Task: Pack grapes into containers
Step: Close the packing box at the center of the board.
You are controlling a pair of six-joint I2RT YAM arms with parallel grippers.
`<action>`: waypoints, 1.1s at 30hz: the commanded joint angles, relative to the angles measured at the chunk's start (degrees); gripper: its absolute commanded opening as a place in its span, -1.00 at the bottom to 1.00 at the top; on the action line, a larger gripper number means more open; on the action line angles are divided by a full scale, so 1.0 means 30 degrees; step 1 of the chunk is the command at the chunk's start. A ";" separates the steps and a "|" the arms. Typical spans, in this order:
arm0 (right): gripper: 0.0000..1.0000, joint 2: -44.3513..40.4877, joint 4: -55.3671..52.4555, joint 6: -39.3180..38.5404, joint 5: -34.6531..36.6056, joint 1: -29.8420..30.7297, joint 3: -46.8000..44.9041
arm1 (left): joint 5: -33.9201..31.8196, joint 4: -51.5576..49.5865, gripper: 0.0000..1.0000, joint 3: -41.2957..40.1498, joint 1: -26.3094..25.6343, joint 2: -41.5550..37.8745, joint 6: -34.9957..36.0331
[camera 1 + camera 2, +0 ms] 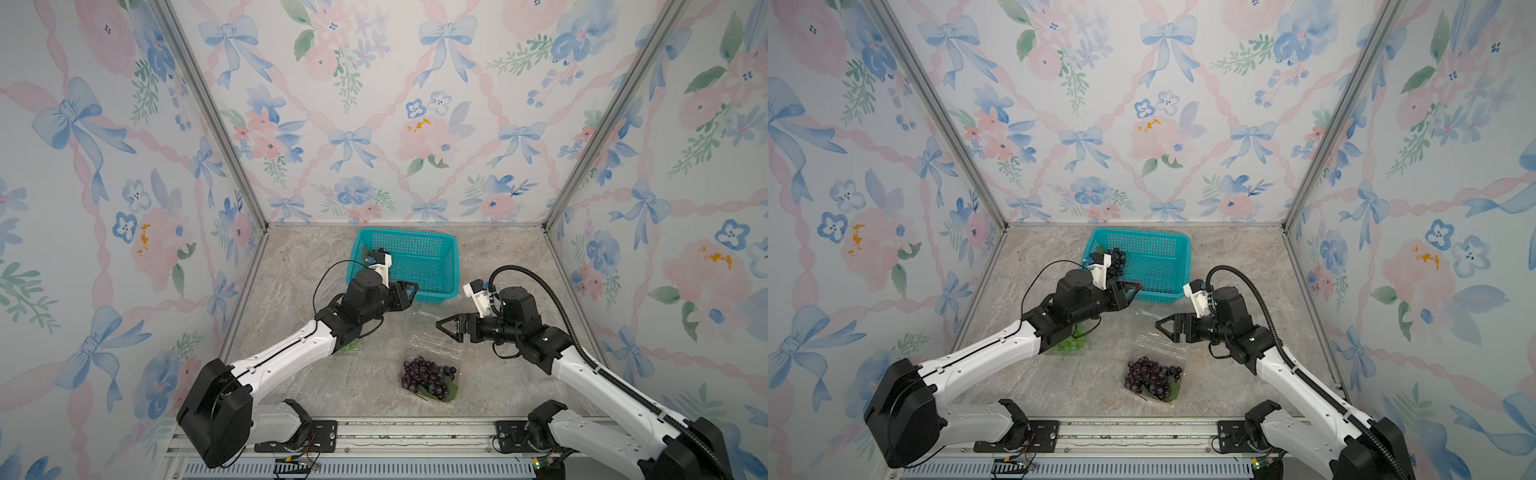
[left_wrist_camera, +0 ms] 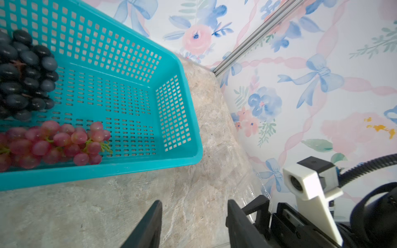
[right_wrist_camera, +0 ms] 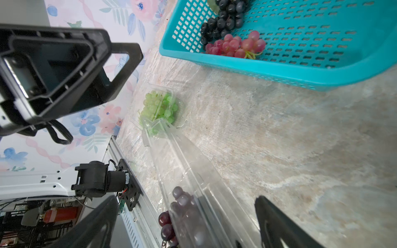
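Observation:
The purple grapes lie in a clear container near the table's front, its lid raised open. My right gripper hangs open just beyond that lid; in the right wrist view the lid runs between the spread jaws of this gripper. A second container holds green grapes and is partly hidden under my left arm in a top view. Blue-black grapes and red grapes lie in the teal basket. My left gripper is open and holds nothing, near the basket's front edge.
The teal mesh basket stands at the back middle of the marble table. Floral walls with metal corner posts close in three sides. A rail with the arm mounts runs along the front edge.

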 commanded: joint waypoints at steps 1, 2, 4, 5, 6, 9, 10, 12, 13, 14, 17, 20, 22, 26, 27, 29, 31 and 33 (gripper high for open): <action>0.97 -0.0328 -0.1610 -0.0626 -0.0355 0.0940 0.0828 | 0.0279 -0.1539 0.02 0.0006 0.0160 -0.0707 0.0682; 0.97 -0.0436 -0.1934 -0.0679 -0.0259 0.1304 0.0897 | 0.0316 -0.1822 0.03 -0.0125 0.0174 -0.0880 0.0678; 0.97 -0.0667 -0.2379 -0.0713 0.0125 0.2180 0.0938 | 0.0510 -0.2252 0.02 -0.0482 0.0197 -0.1146 0.0626; 0.97 -0.0770 -0.2545 -0.0717 0.0340 0.2581 0.0957 | 0.0666 -0.2452 0.02 -0.0687 0.0187 -0.1285 0.0611; 0.98 -0.0850 -0.2801 -0.0713 0.0636 0.3130 0.0971 | 0.0793 -0.2600 0.02 -0.0935 0.0214 -0.1413 0.0580; 0.99 -0.0954 -0.3452 -0.0601 0.1714 0.4523 0.0911 | 0.1149 -0.3047 0.01 -0.1616 0.0231 -0.1767 0.0517; 0.99 -0.0957 -0.3635 -0.0596 0.2080 0.4951 0.0906 | 0.1187 -0.3187 0.01 -0.1809 0.0232 -0.1881 0.0522; 0.99 -0.0980 -0.3780 -0.0480 0.3032 0.5818 0.0693 | 0.1245 -0.3450 0.01 -0.2294 0.0222 -0.2192 0.0505; 0.98 -0.0953 -0.3781 -0.0381 0.3325 0.6078 0.0612 | 0.1245 -0.3572 0.00 -0.2444 0.0233 -0.2331 0.0469; 0.96 -0.0971 -0.3697 -0.0213 0.3646 0.6452 0.0498 | 0.1245 -0.3669 0.00 -0.2649 0.0231 -0.2519 0.0447; 0.91 -0.0950 -0.3601 0.0095 0.4748 0.7505 0.0334 | 0.1532 -0.3790 0.00 -0.3001 0.0232 -0.2892 0.0226; 0.87 -0.0840 -0.3829 0.0249 0.5652 0.8308 0.0416 | 0.1812 -0.3906 0.00 -0.3891 0.0216 -0.3261 0.0114; 0.83 -0.0618 -0.4057 0.0424 0.6370 0.8741 0.0429 | 0.2047 -0.3936 0.00 -0.4231 0.0178 -0.3479 0.0039; 0.72 0.0045 -0.4487 0.0463 0.7883 0.9800 0.0538 | 0.2423 -0.4021 -0.01 -0.4891 0.0188 -0.3960 -0.0189; 0.67 0.0251 -0.4847 0.0459 0.8536 1.0118 0.0730 | 0.2503 -0.4048 -0.02 -0.5063 0.0206 -0.4087 -0.0280; 0.58 0.0735 -0.5377 0.0456 0.9672 1.0591 0.1025 | 0.2665 -0.4091 -0.02 -0.5338 0.0174 -0.4354 -0.0389; 0.50 0.1225 -0.5595 0.0499 1.0368 1.0954 0.1212 | 0.2826 -0.4163 -0.02 -0.5631 0.0175 -0.4555 -0.0429; 0.44 0.1696 -0.5546 0.0637 1.0560 1.1237 0.1291 | 0.2999 -0.4331 -0.02 -0.5820 0.0131 -0.4716 -0.0409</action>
